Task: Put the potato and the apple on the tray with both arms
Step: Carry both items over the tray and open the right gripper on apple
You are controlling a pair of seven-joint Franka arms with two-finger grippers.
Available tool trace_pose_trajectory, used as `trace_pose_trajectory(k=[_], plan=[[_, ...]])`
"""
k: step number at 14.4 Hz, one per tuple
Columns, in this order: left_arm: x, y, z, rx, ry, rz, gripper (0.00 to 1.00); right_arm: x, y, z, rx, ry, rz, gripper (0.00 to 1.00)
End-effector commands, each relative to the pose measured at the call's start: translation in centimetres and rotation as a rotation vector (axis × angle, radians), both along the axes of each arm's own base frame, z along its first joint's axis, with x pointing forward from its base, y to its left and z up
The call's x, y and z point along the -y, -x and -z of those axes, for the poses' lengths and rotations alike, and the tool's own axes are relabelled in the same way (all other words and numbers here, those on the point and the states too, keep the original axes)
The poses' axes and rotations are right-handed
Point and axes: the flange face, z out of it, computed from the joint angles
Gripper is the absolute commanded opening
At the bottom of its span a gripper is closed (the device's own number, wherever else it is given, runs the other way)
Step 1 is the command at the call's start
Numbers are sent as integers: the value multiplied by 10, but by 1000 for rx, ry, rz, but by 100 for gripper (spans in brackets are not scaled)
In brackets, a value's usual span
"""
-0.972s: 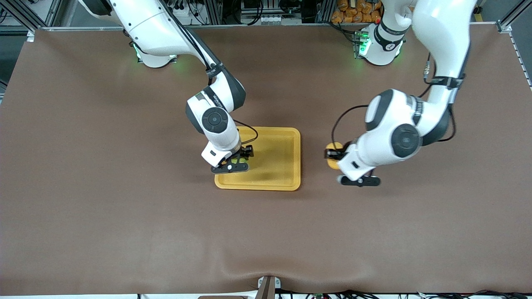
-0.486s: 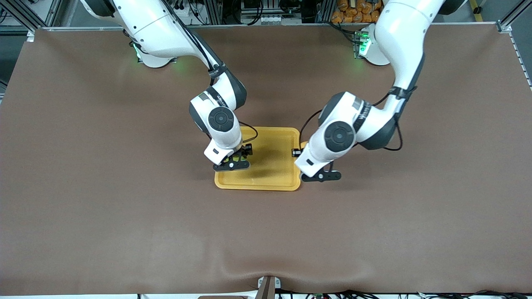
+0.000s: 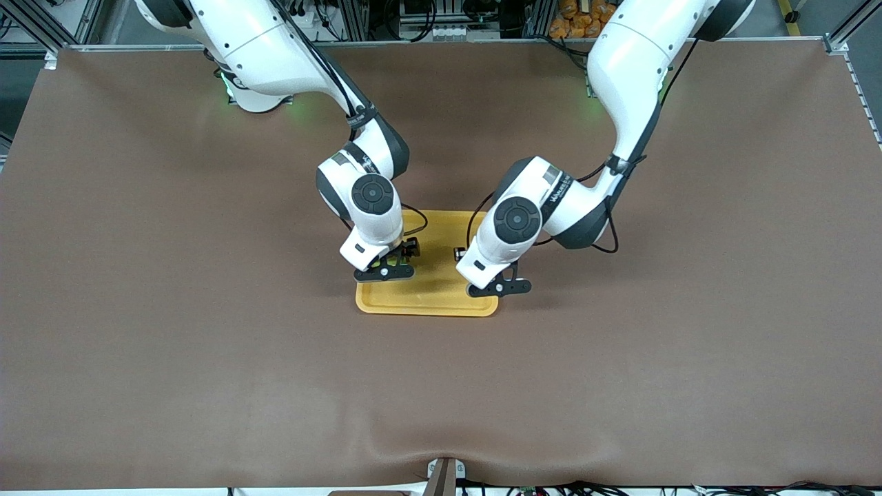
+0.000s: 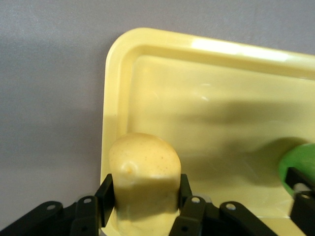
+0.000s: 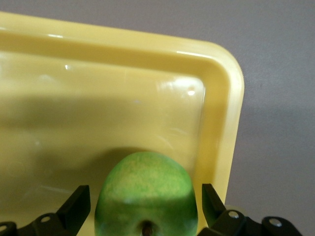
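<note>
The yellow-orange tray (image 3: pixel 441 303) lies mid-table. My left gripper (image 3: pixel 460 255) is shut on the potato (image 4: pixel 144 162), a yellow oblong lump. It holds the potato over the rim of the tray (image 4: pixel 221 98) at the left arm's end. In the left wrist view the left gripper (image 4: pixel 144 189) has both pads pressed on the potato. The potato is hidden under the hand in the front view. My right gripper (image 3: pixel 400 256) is open around the green apple (image 5: pixel 146 182). The apple sits in the tray (image 5: pixel 98 98) near a corner. In the right wrist view a gap shows between the apple and each finger of the right gripper (image 5: pixel 146 196). The apple (image 4: pixel 295 164) also shows in the left wrist view.
The brown table cover (image 3: pixel 207 344) spreads wide around the tray. Both arms lean in over the tray from the robots' side. Cables and orange bags (image 3: pixel 586 21) sit past the table's edge by the bases.
My left arm has swung from the table beside the tray toward the right arm's end, bringing the potato over the tray's rim. The right gripper has barely moved.
</note>
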Motion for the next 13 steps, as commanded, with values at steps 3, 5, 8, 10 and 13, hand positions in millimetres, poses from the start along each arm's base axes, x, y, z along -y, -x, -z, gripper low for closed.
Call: trace_pose_trajectory(k=[3, 5, 8, 10, 13], plan=[[11, -2, 26, 36, -12, -26, 22, 4, -13, -47, 65, -22, 55, 100], [19, 3, 29, 48, -5, -27, 22, 15, -23, -73, 85, -42, 105, 100], [19, 4, 39, 61, -33, -1, 22, 68, -47, -119, 85, -28, 194, 100], [18, 4, 44, 58, -36, -4, 26, 114, -69, -154, 123, -52, 246, 100], [16, 2, 46, 63, -35, -4, 49, 173, -81, -187, 113, -30, 200, 100]])
